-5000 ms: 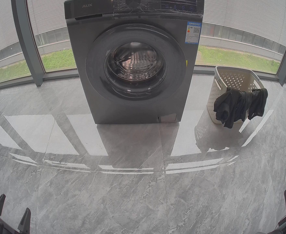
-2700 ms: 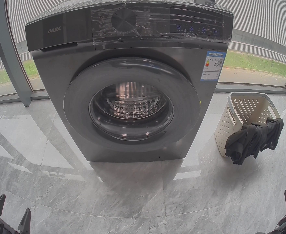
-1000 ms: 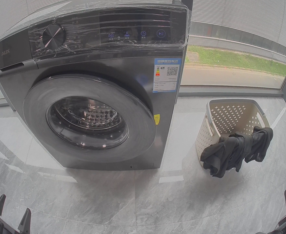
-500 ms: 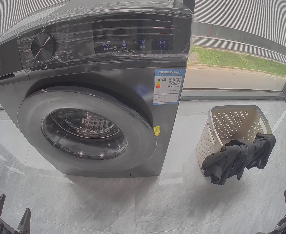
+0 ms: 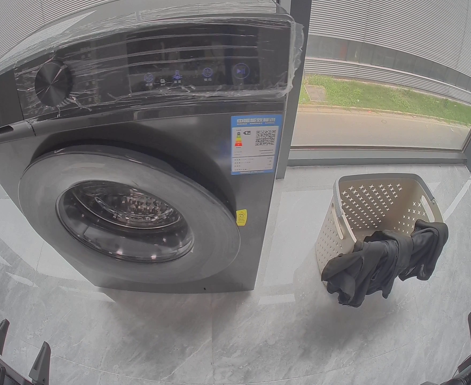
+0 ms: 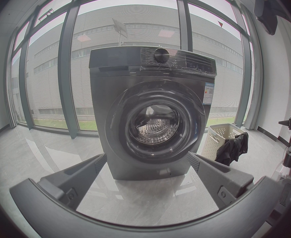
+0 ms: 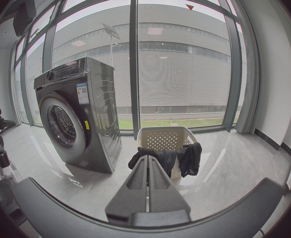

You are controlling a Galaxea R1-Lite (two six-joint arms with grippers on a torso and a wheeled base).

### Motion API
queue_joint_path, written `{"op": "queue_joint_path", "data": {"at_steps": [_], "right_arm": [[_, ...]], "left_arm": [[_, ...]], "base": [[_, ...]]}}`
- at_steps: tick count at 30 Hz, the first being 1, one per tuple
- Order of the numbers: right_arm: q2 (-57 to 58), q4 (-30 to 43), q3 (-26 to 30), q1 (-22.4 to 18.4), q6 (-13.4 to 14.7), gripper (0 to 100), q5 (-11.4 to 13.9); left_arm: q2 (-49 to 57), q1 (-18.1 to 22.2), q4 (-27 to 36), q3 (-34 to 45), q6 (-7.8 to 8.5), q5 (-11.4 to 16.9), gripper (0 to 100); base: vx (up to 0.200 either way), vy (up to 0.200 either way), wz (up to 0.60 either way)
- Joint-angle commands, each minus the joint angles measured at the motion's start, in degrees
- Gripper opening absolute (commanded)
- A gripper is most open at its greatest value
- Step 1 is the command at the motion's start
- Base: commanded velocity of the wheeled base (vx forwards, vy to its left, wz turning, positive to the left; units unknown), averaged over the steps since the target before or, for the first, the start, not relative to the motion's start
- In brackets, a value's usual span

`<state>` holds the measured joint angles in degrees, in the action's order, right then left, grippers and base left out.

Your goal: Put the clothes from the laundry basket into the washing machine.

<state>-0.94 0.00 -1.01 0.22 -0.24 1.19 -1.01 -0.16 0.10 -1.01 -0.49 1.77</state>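
Grey marble-look tile floor (image 5: 235,338), glossy enough to throw back the light, runs up to a wall of tall windows (image 5: 390,54) with a strip of grass and a ribbed building outside. On it stands the washing machine (image 5: 139,151), dark grey, its control panel wrapped in clear plastic film (image 5: 155,65), a blue-edged label (image 5: 254,144) on the front upper corner and a small yellow sticker (image 5: 241,217) lower down. Its round door (image 5: 126,220) is closed, the steel drum visible through the glass.

To the machine's right, near it but not touching, sits the cream laundry basket (image 5: 385,178), perforated with little star-shaped holes. The clothes (image 5: 379,263) — dark, almost black fabric — hang draped over the basket's near rim, most of the bundle drooping down the outside wall toward the floor.

Both arms are low and well short of the machine and the basket. The left gripper (image 5: 21,343) faces the washer door in its wrist view, fingers spread wide apart with nothing between them. The right gripper (image 7: 147,158) points at the basket and the hanging clothes — its two fingers pressed together, holding nothing.
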Motion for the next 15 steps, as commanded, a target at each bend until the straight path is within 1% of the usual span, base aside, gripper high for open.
{"op": "queue_joint_path", "data": {"at_steps": [1, 8, 15], "right_arm": [[0.41, 0.0, 1.01, 0.04, -0.02, 0, 0.04], [0.41, 0.0, 1.01, 0.04, -0.02, 0, 0.04], [0.41, 0.0, 1.01, 0.04, -0.02, 0, 0.04]], "left_arm": [[1.01, -0.02, -0.01, 1.01, -0.04, -0.01, 100], [1.01, -0.02, -0.01, 1.01, -0.04, -0.01, 100], [1.01, -0.02, -0.01, 1.01, -0.04, -0.01, 100]], "base": [[0.0, -0.2, 0.0], [0.0, -0.2, 0.0], [0.0, 0.0, 0.0]]}}
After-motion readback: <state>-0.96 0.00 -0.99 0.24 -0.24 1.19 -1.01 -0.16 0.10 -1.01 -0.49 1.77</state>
